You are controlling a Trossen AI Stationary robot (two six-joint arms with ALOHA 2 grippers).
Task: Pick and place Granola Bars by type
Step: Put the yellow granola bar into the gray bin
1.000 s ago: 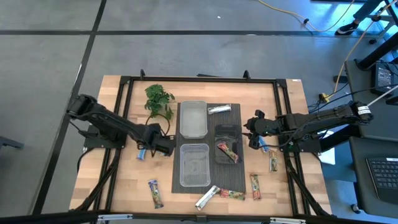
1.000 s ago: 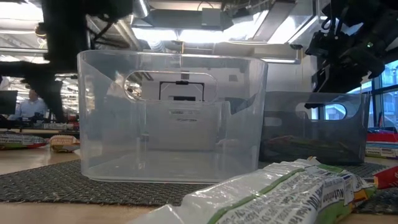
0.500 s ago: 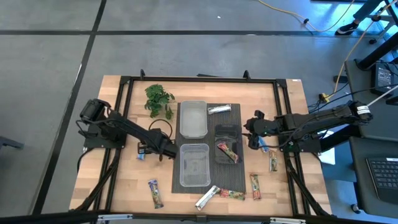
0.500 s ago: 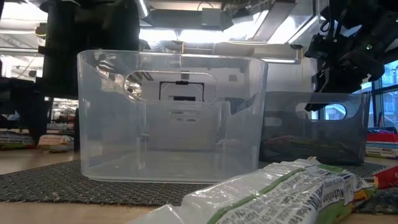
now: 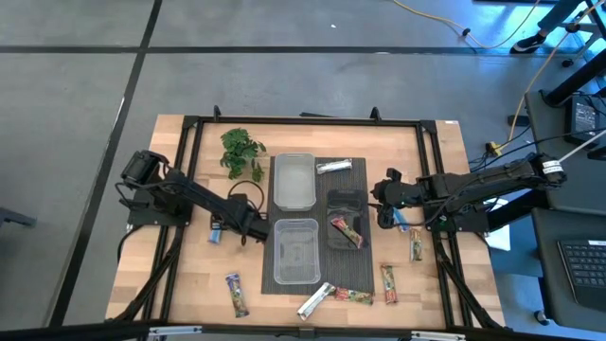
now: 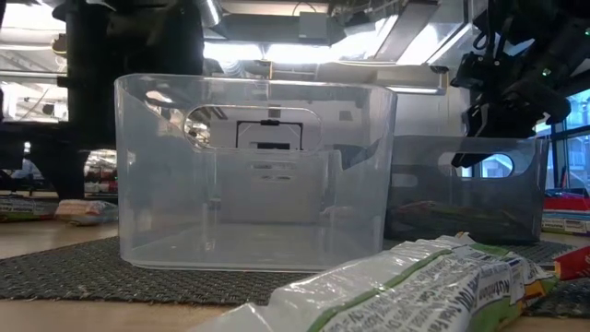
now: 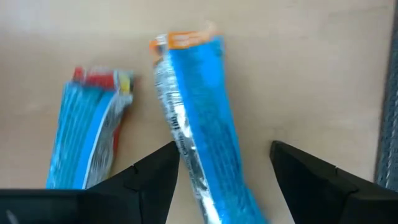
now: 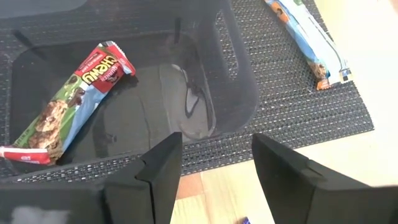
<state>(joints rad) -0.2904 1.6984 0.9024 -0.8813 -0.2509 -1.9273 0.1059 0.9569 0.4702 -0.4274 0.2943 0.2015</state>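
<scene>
Left tool (image 7: 221, 165) partly open, low over counter (image 5: 189, 275), fingers either side of blue bar (image 7: 202, 118), nothing gripped; second blue bar (image 7: 90, 134) just beside.

Right tool (image 8: 214, 162) partly open, empty, above edge of dark tub (image 8: 236, 74) on mat (image 8: 292, 118). Red-green bar (image 8: 68, 99) inside tub. Silver bar (image 8: 308, 40) on mat. More bars along counter's near edge (image 5: 235, 294).

Blue granola bars (image 7: 205, 124) flat on wood; red bar (image 8: 65, 99) in tub.

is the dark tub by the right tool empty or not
Not empty: one red and green granola bar lies flat inside the dark tub, seen from the right wrist.
</scene>
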